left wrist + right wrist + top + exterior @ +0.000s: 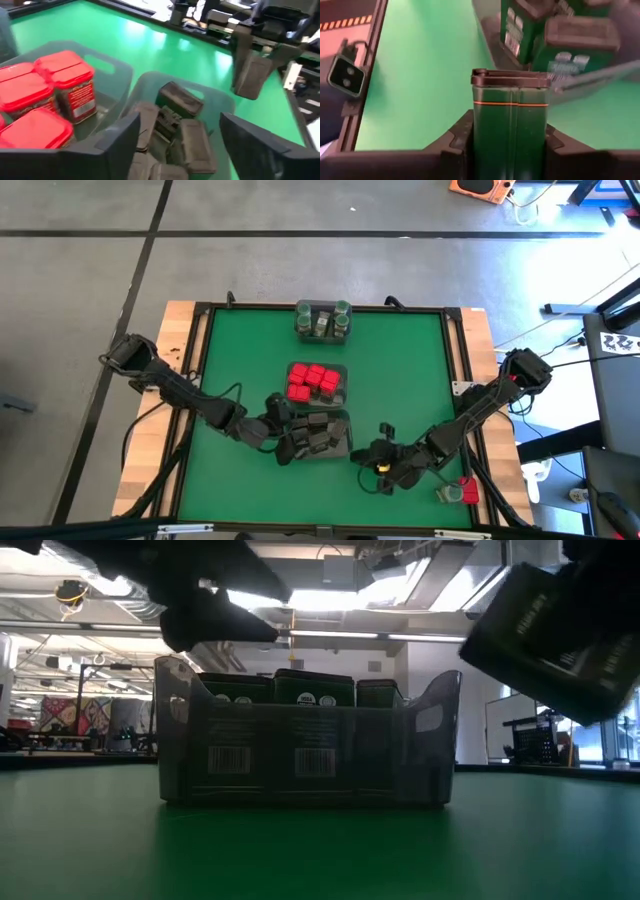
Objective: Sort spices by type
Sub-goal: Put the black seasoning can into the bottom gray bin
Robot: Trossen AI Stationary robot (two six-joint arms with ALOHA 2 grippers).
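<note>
Three clear trays stand in a row down the middle of the green table. The far one [322, 321] holds green-lidded jars, the middle one [317, 383] red boxes [47, 90], and the near one [320, 436] dark blocks [180, 135]. My left gripper [180, 125] is open above the left end of the dark-block tray, with nothing between its fingers. My right gripper [385, 468] is to the right of that tray, shut on one dark block [510, 120]. In the low view that block [550, 640] hangs high at the right, beside the tray [305, 745]. My right gripper pinches the dark block between its two fingers by two opposite sides near its bottom end [476, 140]. The lidded end [510, 77] sticks out ahead of the fingers. The gripper slants down from the table's right. The block is tilted and lifted clear of the table.
A small red and green thing [458, 492] lies at the table's near right corner, by the right arm. Bare green mat [400, 370] stretches to the left and right of the tray row. A raised dark frame [200, 360] borders the mat.
</note>
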